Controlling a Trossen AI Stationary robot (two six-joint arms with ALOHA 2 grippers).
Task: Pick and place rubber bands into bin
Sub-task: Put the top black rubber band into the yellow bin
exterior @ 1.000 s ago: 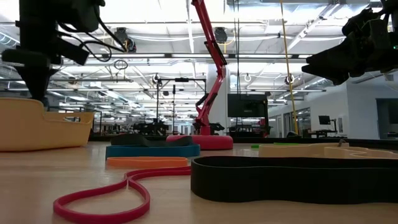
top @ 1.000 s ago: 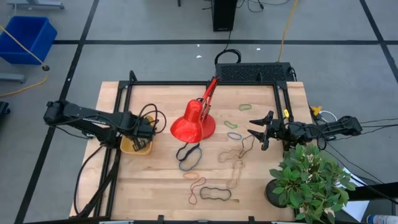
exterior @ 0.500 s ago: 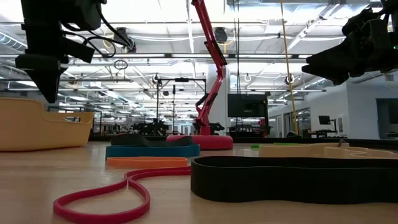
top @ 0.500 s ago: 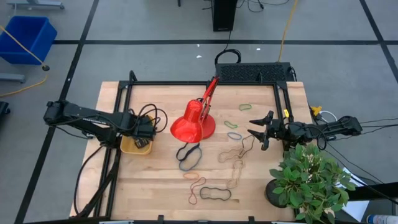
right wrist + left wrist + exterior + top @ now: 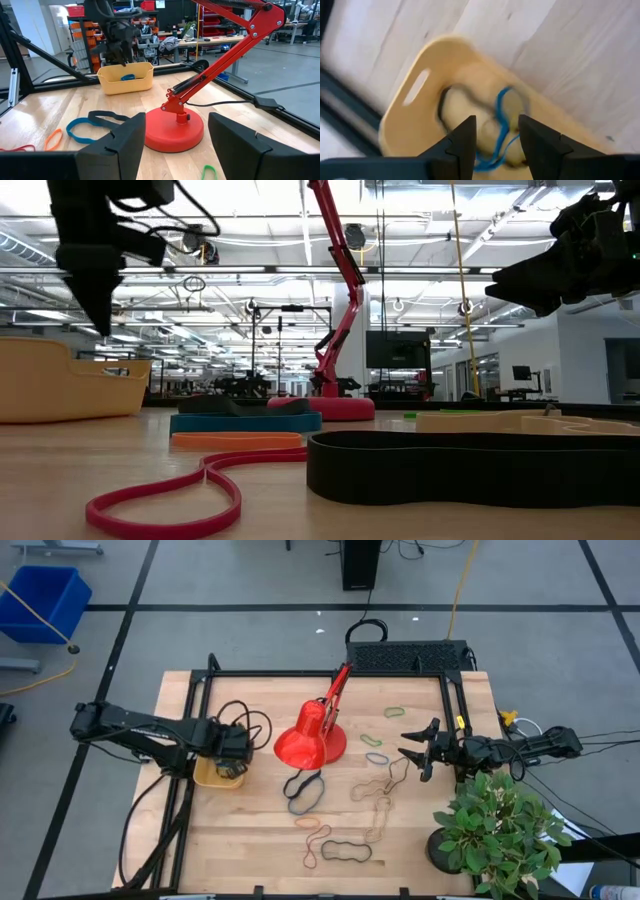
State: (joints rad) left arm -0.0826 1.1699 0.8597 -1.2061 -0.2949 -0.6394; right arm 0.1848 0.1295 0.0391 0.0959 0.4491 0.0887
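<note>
My left gripper (image 5: 233,748) (image 5: 98,315) hangs open over the yellow-orange bin (image 5: 213,777) (image 5: 60,385) at the table's left. In the left wrist view its fingers (image 5: 496,121) stand apart above the bin (image 5: 415,85), where a blue rubber band (image 5: 503,107) and a dark one (image 5: 441,102) lie. Several more rubber bands lie flat on the table: black and blue (image 5: 303,790), tan (image 5: 380,802), orange (image 5: 308,823), red (image 5: 318,846), black (image 5: 346,852), green (image 5: 394,711). My right gripper (image 5: 418,754) (image 5: 176,126) waits open above the table's right side.
A red desk lamp (image 5: 310,740) stands mid-table, its base (image 5: 175,127) in front of my right gripper. A potted plant (image 5: 500,835) fills the near right corner. A black metal frame (image 5: 300,674) runs along the far and left sides.
My left gripper has opened above the bin and drifted a little toward the table's right, staying over it. My right gripper has kept still.
</note>
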